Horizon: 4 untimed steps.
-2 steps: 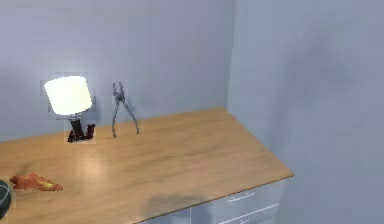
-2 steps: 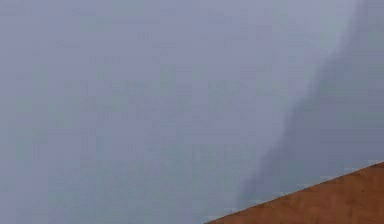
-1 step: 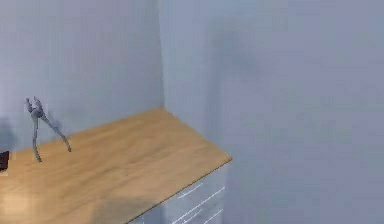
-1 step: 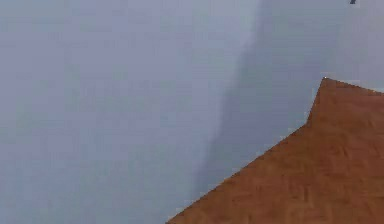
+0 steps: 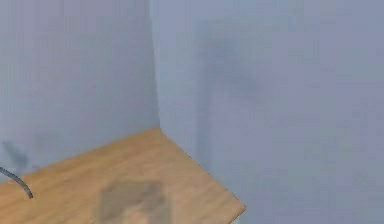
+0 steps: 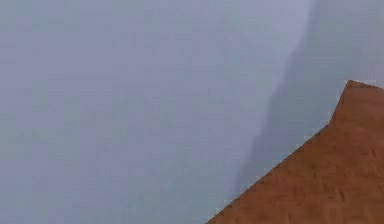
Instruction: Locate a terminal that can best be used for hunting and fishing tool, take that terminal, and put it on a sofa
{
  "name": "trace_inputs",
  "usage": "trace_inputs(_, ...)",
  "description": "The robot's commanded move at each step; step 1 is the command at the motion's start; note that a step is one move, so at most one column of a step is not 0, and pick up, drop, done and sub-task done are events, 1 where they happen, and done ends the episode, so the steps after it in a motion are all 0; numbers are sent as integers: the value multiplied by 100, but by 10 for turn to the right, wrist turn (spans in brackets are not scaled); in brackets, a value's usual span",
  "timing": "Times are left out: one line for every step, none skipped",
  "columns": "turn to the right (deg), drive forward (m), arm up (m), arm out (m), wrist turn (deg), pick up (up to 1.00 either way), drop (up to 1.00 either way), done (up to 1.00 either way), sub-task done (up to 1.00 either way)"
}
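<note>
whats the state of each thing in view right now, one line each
wooden tabletop: level, runs into the wall corner
walls: plain blue-grey, meet at a corner
thin dark curved thing: at the forward view's left edge, cut off, cannot tell what it is

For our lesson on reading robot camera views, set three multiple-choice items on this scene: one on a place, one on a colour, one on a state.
1. In the forward view, where does the light brown wooden tabletop lie?
A. top right
B. lower left
C. along the top

2. What colour is the tall flat wall?
A. bright red
B. dark green
C. pale blue-grey

3. What is that wall's surface like?
A. plain and smooth
B. bare brick
C. tiled

Key:
1. B, the tabletop runs from the corner down to the lower left.
2. C, the wall is blue-grey in both views.
3. A, it bears no joints or pattern.
</note>
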Motion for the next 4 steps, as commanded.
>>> trace_inputs(-450, 0, 0, 0, 0, 0, 0, 0, 0)
trace_inputs(-450, 0, 0, 0, 0, 0, 0, 0, 0)
trace_inputs(-450, 0, 0, 0, 0, 0, 0, 0, 0)
trace_inputs(-360, 0, 0, 0, 0, 0, 0, 0, 0)
